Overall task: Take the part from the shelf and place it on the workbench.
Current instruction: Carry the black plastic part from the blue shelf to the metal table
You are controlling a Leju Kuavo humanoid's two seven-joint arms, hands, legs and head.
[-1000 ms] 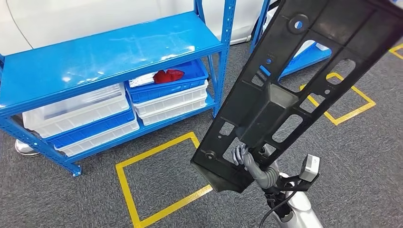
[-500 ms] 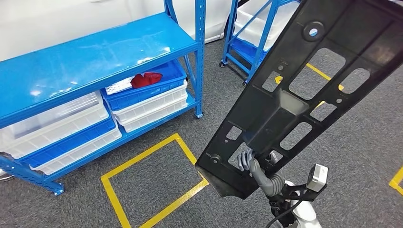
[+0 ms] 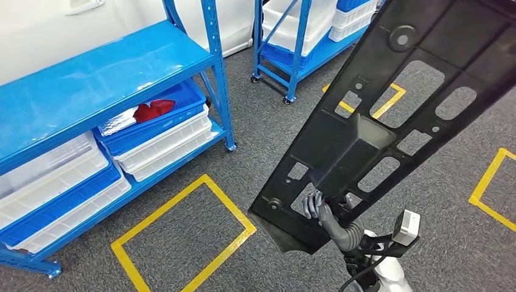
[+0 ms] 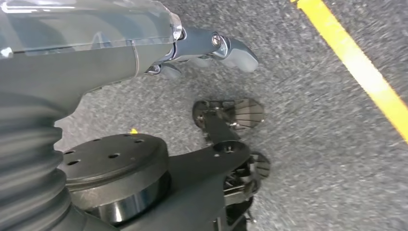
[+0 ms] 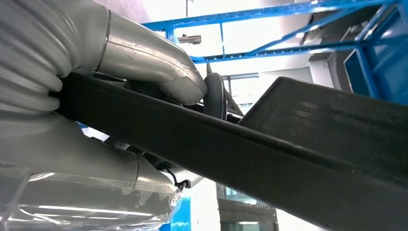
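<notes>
Presently: part [image 3: 389, 115], long black moulded plastic panel pierced with rectangular and round cut-outs, held tilted above grey carpet floor [image 3: 255, 140]; right hand [image 3: 316, 205] grips its lower end, thumb and fingers clamped across the edge. Left hand [image 4: 211, 45] hangs over the floor, holding nothing, fingers apart. Blue steel shelf [image 3: 91, 85]: lower tier carries stacked white and blue bins [image 3: 152, 137]; one blue bin holds a red item [image 3: 152, 110].

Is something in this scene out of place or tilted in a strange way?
The long black plastic panel with cut-outs is held only at its lower end by the right hand, so it leans steeply upward over the grey carpet floor. A red object lies in the blue bin.
</notes>
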